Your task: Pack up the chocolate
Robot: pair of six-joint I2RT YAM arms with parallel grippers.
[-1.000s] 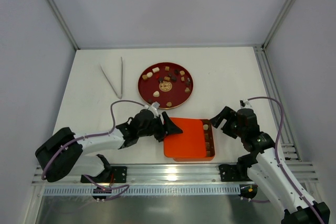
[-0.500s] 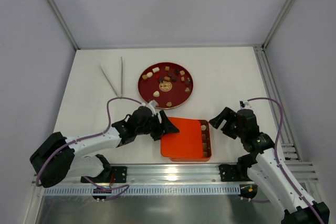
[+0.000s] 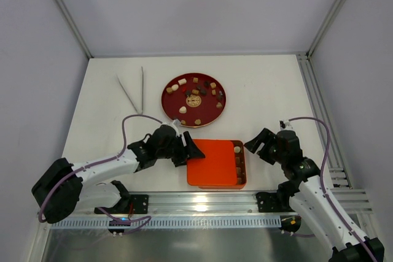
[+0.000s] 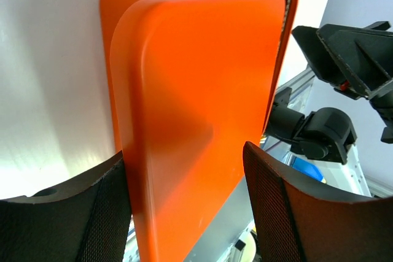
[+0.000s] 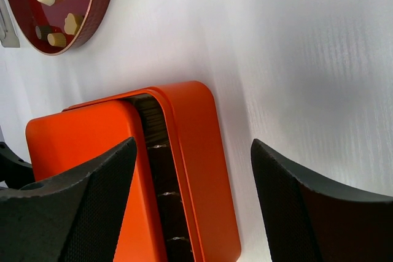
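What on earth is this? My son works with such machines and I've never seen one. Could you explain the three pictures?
These are two robot arms bolted at the near edge of a white table, each ending in a two-finger gripper. The wide picture looks down from above and behind them. The other two come from cameras on the wrists, so each shows its own dark fingers. On the table lie a round dark-red plate with small chocolates, grey tongs and an orange tray. The left gripper holds the orange lid by its sides, over most of the tray. One row of chocolates at the right shows uncovered. The right gripper is open near the tray's right side, holding nothing.
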